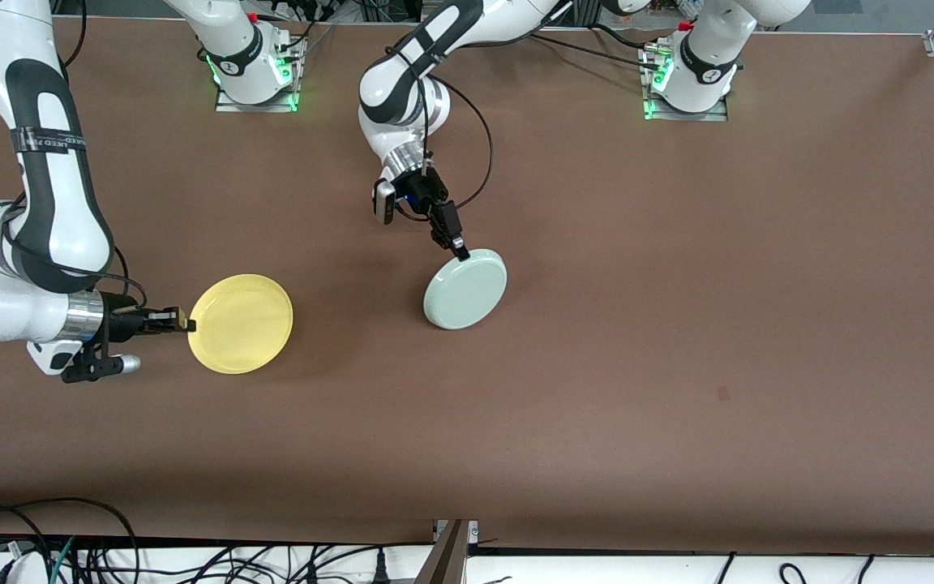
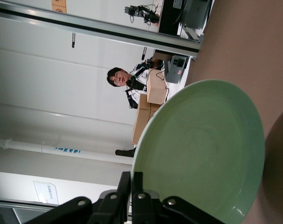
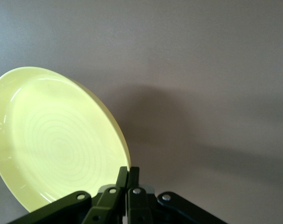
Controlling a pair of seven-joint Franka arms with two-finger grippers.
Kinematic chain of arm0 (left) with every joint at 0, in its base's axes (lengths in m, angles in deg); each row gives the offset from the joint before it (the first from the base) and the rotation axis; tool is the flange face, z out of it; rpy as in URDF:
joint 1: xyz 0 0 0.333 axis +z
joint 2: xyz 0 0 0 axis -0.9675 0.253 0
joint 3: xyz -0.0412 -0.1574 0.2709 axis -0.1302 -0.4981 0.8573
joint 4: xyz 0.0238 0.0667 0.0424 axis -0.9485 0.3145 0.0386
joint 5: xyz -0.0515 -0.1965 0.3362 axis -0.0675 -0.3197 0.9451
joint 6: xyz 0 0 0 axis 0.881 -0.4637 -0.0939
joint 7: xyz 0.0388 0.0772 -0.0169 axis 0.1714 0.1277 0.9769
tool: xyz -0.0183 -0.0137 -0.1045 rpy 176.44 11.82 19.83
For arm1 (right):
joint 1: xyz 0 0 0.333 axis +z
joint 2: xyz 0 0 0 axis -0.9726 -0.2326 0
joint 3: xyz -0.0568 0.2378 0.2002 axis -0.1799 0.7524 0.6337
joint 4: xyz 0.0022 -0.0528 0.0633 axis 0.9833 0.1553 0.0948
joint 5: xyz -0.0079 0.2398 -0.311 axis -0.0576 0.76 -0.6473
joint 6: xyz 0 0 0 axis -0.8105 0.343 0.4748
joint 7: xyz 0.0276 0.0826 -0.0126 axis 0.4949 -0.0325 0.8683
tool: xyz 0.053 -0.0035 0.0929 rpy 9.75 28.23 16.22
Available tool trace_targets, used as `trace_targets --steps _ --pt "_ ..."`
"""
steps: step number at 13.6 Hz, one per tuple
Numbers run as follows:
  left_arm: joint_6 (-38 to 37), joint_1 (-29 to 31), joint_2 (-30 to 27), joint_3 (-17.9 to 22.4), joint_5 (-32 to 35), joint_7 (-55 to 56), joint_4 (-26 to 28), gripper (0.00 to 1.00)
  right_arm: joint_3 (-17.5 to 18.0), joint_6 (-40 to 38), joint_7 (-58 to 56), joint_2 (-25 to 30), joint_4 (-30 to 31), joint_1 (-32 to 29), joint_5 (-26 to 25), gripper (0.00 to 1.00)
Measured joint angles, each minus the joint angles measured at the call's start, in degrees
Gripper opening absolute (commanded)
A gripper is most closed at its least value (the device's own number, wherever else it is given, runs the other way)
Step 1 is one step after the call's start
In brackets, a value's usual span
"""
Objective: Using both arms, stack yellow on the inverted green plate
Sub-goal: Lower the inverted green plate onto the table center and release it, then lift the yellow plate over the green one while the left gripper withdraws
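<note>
With the left gripper [image 1: 460,248] pinching the green plate [image 1: 465,289] by its rim, tilted over the table [image 1: 678,324], and the right gripper [image 1: 185,322] clamping the yellow [image 1: 242,323] toward its own end, I judge thin edge grips could slip.

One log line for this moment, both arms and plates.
left gripper: shut on green plate rim, plate lifted, underside up | right gripper: shut on yellow plate rim, face up | not stacked
</note>
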Motion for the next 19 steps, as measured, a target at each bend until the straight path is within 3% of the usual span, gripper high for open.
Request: trace_targets --steps 3,5,9,13,19 --pt "0.0 -0.7 0.0 -2.9 -0.4 0.2 -0.3 0.71 0.0 0.0 0.0 0.0 -0.1 0.1 0.0 0.0" --pt "0.0 -0.9 0.0 -4.9 -0.9 2.6 -0.3 1.0 0.0 0.0 0.0 0.0 -0.4 0.1 0.0 0.0" --pt "1.5 -0.9 0.0 -6.9 -11.9 13.3 -0.8 1.0 0.0 0.0 0.1 0.0 -0.4 0.6 0.1 0.0" --pt "8.0 0.7 -0.4 -6.6 -24.3 19.4 -2.5 1.0 0.2 -0.1 2.9 -0.1 -0.4 3.6 0.2 0.0" --pt "19.3 12.4 -8.3 -6.6 -48.5 16.7 -3.7 1.0 0.4 -0.2 5.2 -1.5 -0.4 6.9 1.9 0.0"
